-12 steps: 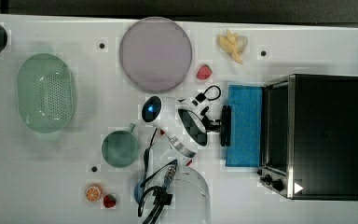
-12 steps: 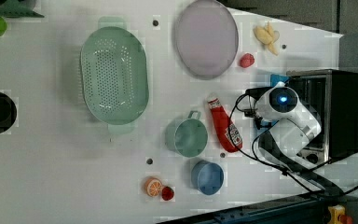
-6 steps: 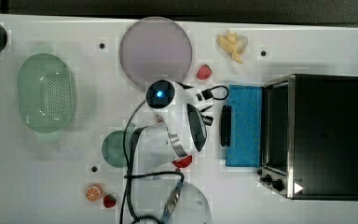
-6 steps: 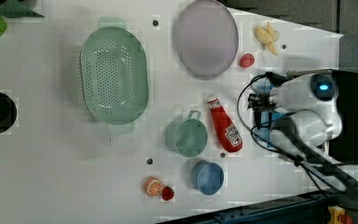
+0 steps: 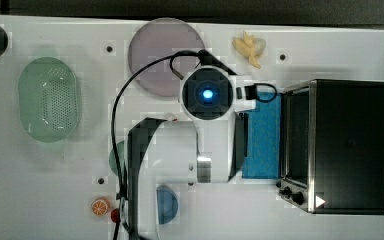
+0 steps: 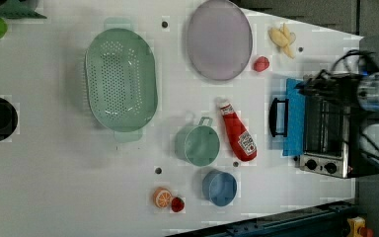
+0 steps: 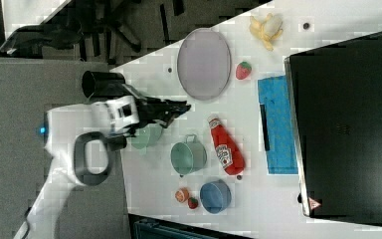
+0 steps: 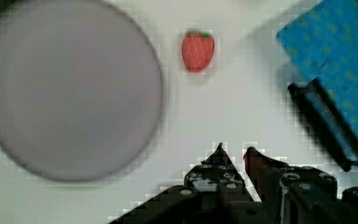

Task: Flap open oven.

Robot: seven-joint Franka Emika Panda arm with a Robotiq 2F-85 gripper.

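Observation:
The oven (image 5: 350,145) is a black box with a silver front frame at the top view's right. Its blue-tinted glass door (image 6: 293,118) lies flapped down flat on the white table, black handle (image 6: 275,117) outermost. The wrist view shows the same door (image 8: 335,51) and handle (image 8: 328,126) off to one side. My gripper (image 8: 234,151) hovers over bare table between the door and a strawberry (image 8: 197,50), touching neither. Its fingertips (image 8: 219,150) stand narrowly apart with nothing between them. In the right view the gripper (image 7: 181,107) is raised well above the table.
A purple plate (image 6: 219,39), peeled banana (image 6: 282,38) and green colander (image 6: 121,79) lie on the table. A ketchup bottle (image 6: 238,133), green mug (image 6: 197,144), blue bowl (image 6: 219,187) and orange slice (image 6: 162,197) lie left of the door in the left view.
The arm has lifted away from the door handle and risen toward the top camera, now over the plate's edge. The door stays flat open.

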